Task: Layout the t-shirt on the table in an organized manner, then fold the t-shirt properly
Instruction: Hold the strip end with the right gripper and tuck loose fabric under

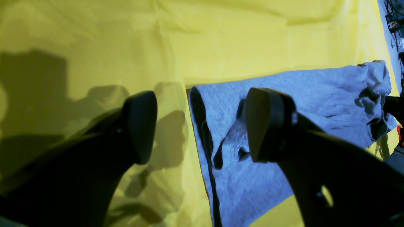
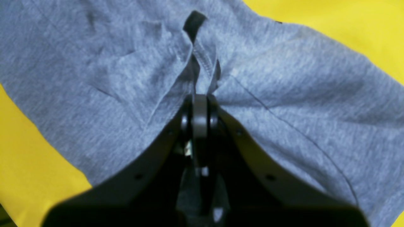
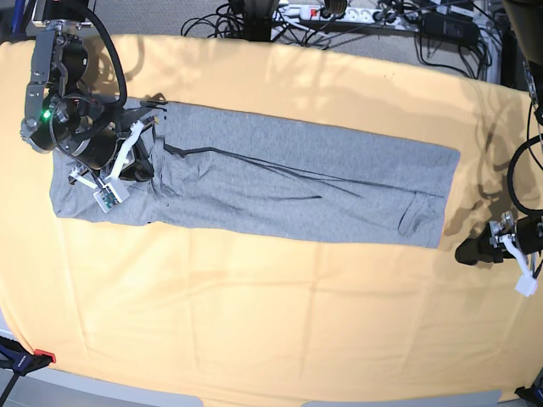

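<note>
The grey t-shirt [image 3: 297,178] lies as a long, narrow strip across the table [image 3: 254,322], with creases along its length. At its left end in the base view, my right gripper [image 3: 138,168] is raised above the table. The right wrist view shows that gripper [image 2: 200,99] shut on a pinched-up fold of the t-shirt [image 2: 300,88] beside a stitched hem. My left gripper [image 3: 466,252] hovers just off the shirt's right end. It stands open [image 1: 202,124], one finger over bare table [image 1: 221,37] and the other over the t-shirt [image 1: 315,94], holding nothing.
Cables and a power strip [image 3: 322,12] run along the floor beyond the table's far edge. A red-tipped clamp [image 3: 41,357] sits at the front left corner. The yellow cloth extends widely in front of the shirt.
</note>
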Controlling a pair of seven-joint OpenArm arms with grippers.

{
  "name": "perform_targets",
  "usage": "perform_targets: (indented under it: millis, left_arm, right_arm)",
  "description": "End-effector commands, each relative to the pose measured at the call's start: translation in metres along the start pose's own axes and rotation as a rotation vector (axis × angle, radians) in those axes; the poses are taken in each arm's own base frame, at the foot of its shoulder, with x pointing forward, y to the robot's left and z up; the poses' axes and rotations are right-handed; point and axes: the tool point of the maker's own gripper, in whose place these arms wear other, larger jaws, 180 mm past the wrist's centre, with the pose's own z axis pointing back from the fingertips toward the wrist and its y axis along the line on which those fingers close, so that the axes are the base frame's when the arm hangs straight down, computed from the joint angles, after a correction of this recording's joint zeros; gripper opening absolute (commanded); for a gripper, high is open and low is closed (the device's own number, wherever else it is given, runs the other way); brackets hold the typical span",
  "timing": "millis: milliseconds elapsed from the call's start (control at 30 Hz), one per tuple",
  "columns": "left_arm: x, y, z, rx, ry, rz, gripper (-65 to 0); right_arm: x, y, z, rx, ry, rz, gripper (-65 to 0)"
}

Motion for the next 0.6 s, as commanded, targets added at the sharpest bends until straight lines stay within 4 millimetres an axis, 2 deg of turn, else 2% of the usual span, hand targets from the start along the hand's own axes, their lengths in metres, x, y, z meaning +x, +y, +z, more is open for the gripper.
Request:
perform_targets:
  millis: [0, 133, 233, 367, 567]
  left_arm:
    - [0.025, -0.004, 0.012, -0.007, -0.070, -0.028, -20.5]
    - [0.025, -0.004, 0.012, -0.007, -0.070, -0.028, -20.5]
    - [0.025, -0.004, 0.012, -0.007, -0.069, -0.028, -20.5]
    - [0.025, -0.004, 0.012, -0.006, -0.069, -0.028, -20.5]
    - [0.025, -0.004, 0.012, -0.007, -0.070, -0.028, -20.5]
  right_arm:
    - [0.017, -0.003, 0.006, -0.005, -0.053, 0.037, -65.0]
    - [0.027, 0.005, 0.014, 0.002, -0.063, 0.105, -65.0]
    - [0.034, 0.018, 0.021, 0.042, -0.071, 0.113, -65.0]
    - [0.033, 0.036, 0.028, 0.087, -0.091, 0.112, -65.0]
    - [0.025, 0.029, 0.028, 0.043, -0.051, 0.137, -65.0]
